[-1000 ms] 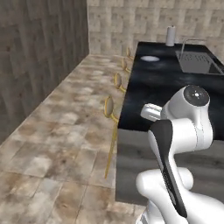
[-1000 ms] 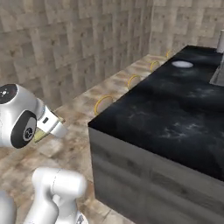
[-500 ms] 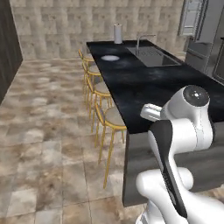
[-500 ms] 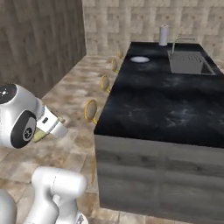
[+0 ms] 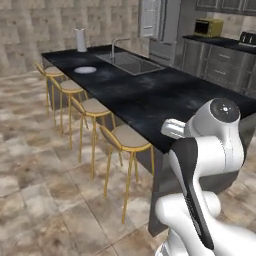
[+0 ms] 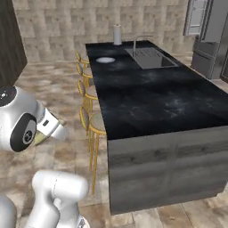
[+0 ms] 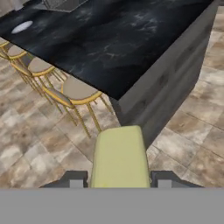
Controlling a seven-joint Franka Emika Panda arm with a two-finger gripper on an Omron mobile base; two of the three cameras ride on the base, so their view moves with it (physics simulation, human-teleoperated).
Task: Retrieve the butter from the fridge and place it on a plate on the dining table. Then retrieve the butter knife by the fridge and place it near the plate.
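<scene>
- The plate (image 5: 85,70) sits far off at about 11 o'clock in the left base view, on the black worktop (image 5: 150,100) near the stool-side edge; the base would likely have to travel well along the stools (image 5: 125,137), and cutting close could clip a stool back or leg
- A white cylinder (image 5: 80,40) stands past the plate at the worktop's far end and the sink (image 5: 131,63) lies just to its 3 o'clock side, so an overshoot risks knocking the cylinder, and a release too far right could drop the block into the basin
- In the hand view the pincer (image 7: 119,180) is partly closed on the butter (image 7: 119,157), which juts up toward 12 o'clock between the two dark tips; only the near end is clamped, so a jolt while driving could pivot or slip it out onto the floor
- The grip depth is hard to judge, the tips being mostly cut off at the frame's bottom; it may be shallower than it looks
- The fridge (image 6: 209,35) stands at 2 o'clock in the right base view, well apart from the plate
</scene>
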